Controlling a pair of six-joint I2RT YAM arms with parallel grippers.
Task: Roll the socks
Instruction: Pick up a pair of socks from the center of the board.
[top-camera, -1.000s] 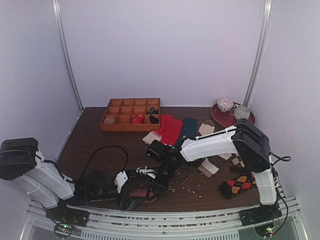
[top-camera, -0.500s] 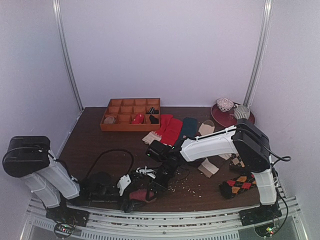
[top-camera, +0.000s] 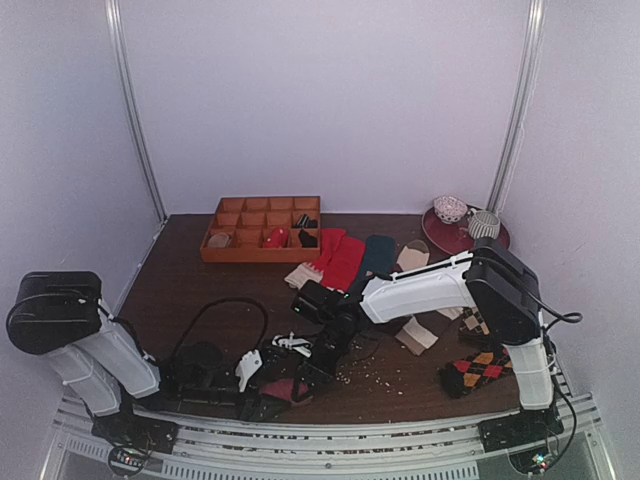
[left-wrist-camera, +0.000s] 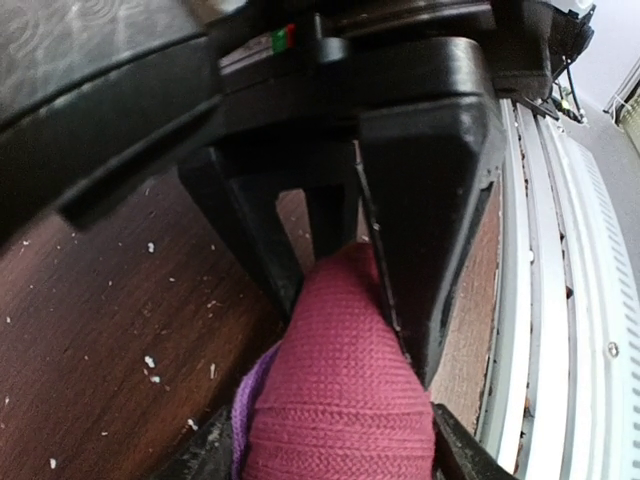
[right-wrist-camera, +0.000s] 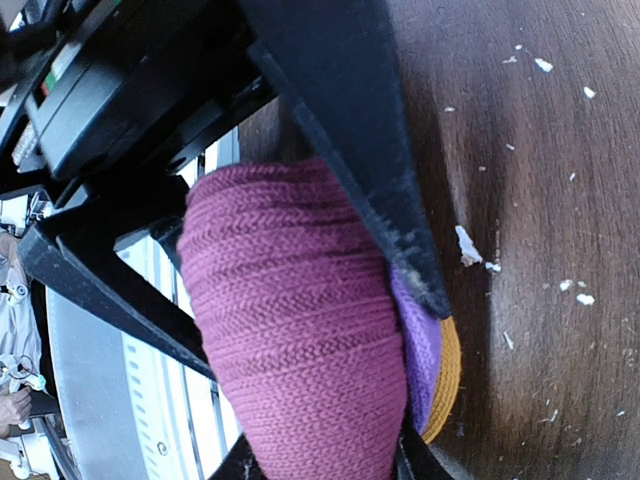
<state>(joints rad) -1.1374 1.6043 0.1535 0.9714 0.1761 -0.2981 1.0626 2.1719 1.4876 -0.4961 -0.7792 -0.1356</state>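
Well, I see the rolled magenta knit sock (left-wrist-camera: 340, 400), purple and orange at one end, lying at the near edge of the dark wooden table (top-camera: 200, 290). My right gripper (right-wrist-camera: 320, 340) is clamped on it. My left gripper (left-wrist-camera: 350, 310) straddles and touches it, but I cannot tell whether it grips.

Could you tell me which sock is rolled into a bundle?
The magenta sock at the near edge; the red socks, teal sock and argyle socks lie flat farther back.
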